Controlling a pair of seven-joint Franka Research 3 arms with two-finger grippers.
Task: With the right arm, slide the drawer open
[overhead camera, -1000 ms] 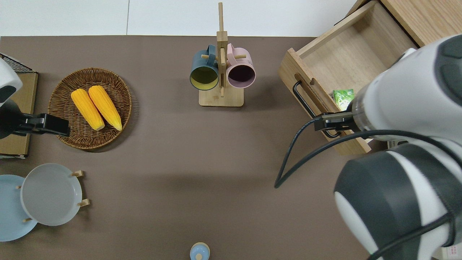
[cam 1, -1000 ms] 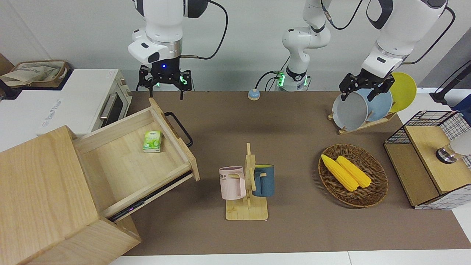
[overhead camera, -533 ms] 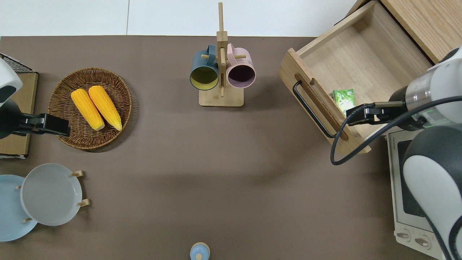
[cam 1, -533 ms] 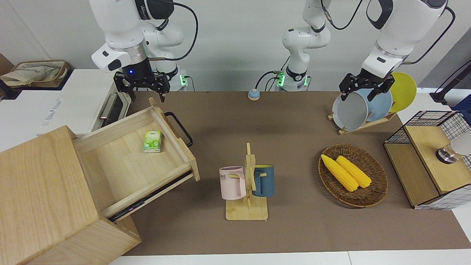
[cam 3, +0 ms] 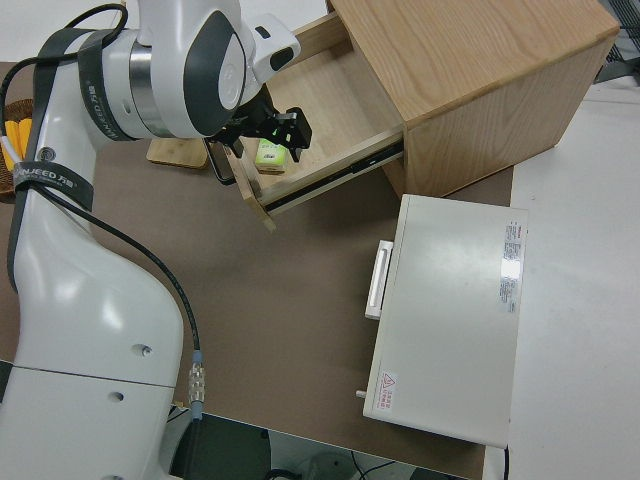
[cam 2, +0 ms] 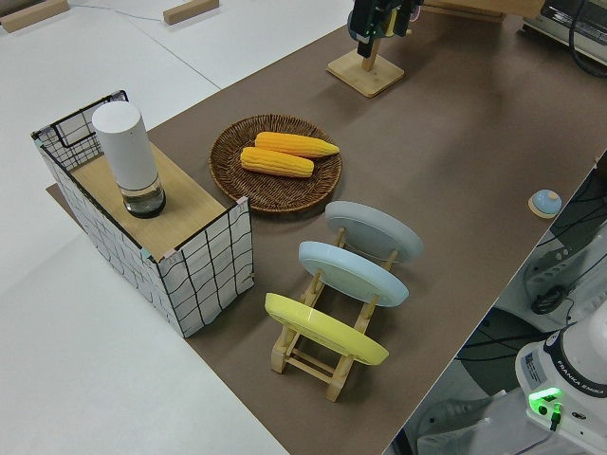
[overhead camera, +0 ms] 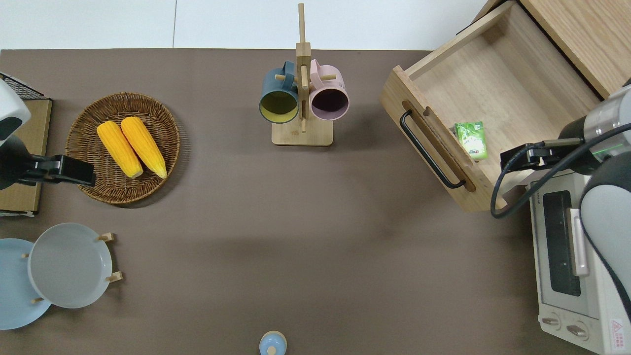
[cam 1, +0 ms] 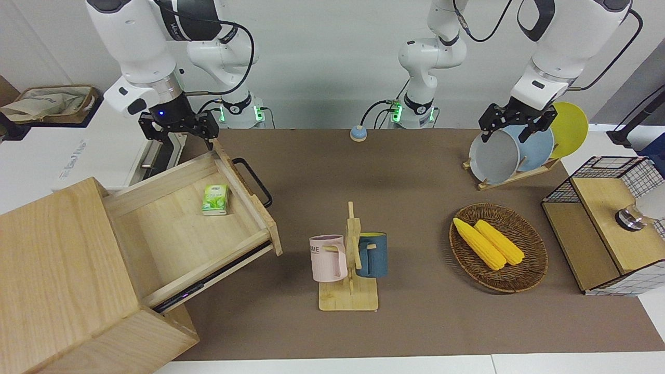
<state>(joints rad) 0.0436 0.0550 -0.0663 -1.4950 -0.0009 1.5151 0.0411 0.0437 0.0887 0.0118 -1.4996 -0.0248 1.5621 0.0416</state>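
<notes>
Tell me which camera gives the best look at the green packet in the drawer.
The overhead view: the green packet lies unobstructed on the floor of the drawer, beside its front panel. The front view shows it smaller, the right side view partly hidden by the right gripper; the left side view misses it.

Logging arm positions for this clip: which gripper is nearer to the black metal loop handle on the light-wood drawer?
Right. The right gripper hangs by the drawer's corner near the white toaster oven, close to the black loop handle. The left gripper is parked at the table's opposite end.

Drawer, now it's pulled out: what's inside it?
One small green packet lies on the floor of the drawer, near its handle end. The part under the cabinet is hidden.
</notes>
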